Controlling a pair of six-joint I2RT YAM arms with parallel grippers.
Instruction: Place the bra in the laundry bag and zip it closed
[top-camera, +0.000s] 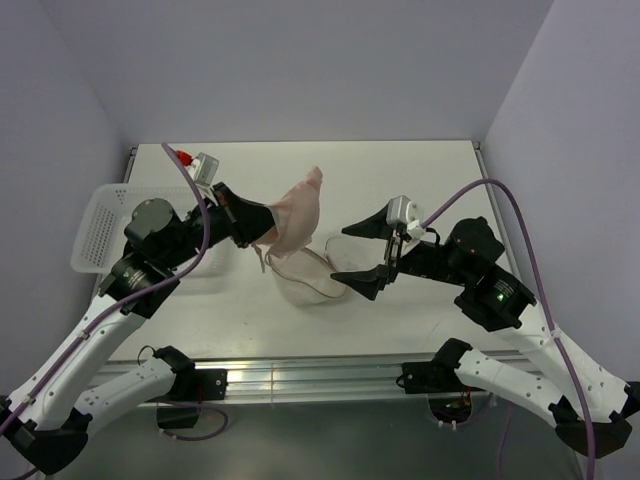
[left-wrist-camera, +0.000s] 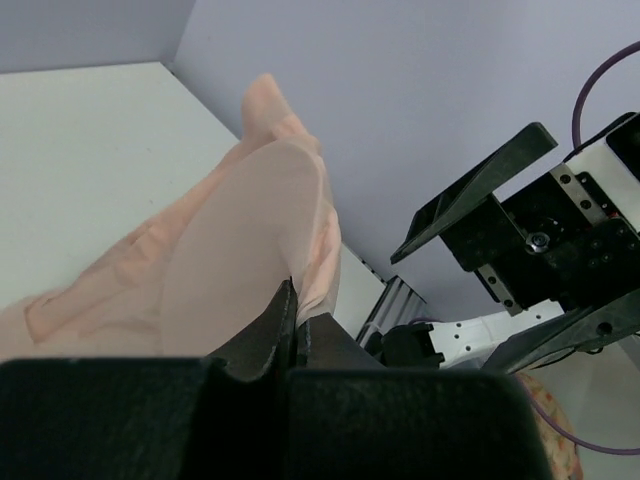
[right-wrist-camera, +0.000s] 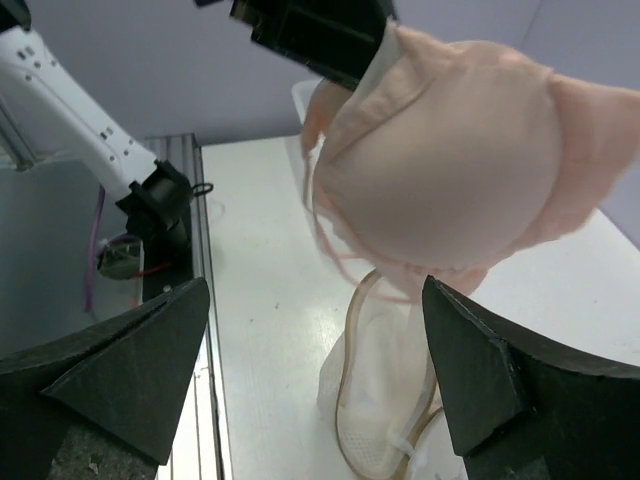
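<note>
My left gripper (top-camera: 262, 226) is shut on the pale pink bra (top-camera: 298, 215) and holds it in the air above the table's middle. In the left wrist view the bra (left-wrist-camera: 230, 250) hangs from the closed fingertips (left-wrist-camera: 285, 305). The laundry bag (top-camera: 312, 275), a white mesh case with a pinkish rim, lies open on the table right under the bra. My right gripper (top-camera: 372, 250) is open wide and empty just right of the bag. In the right wrist view the bra (right-wrist-camera: 450, 160) hangs over the open bag (right-wrist-camera: 385, 400), ahead of my open fingertips.
A white perforated plastic basket (top-camera: 100, 225) stands at the table's left edge, behind my left arm. Grey walls close the table in at the back and both sides. A metal rail (top-camera: 320, 375) runs along the near edge.
</note>
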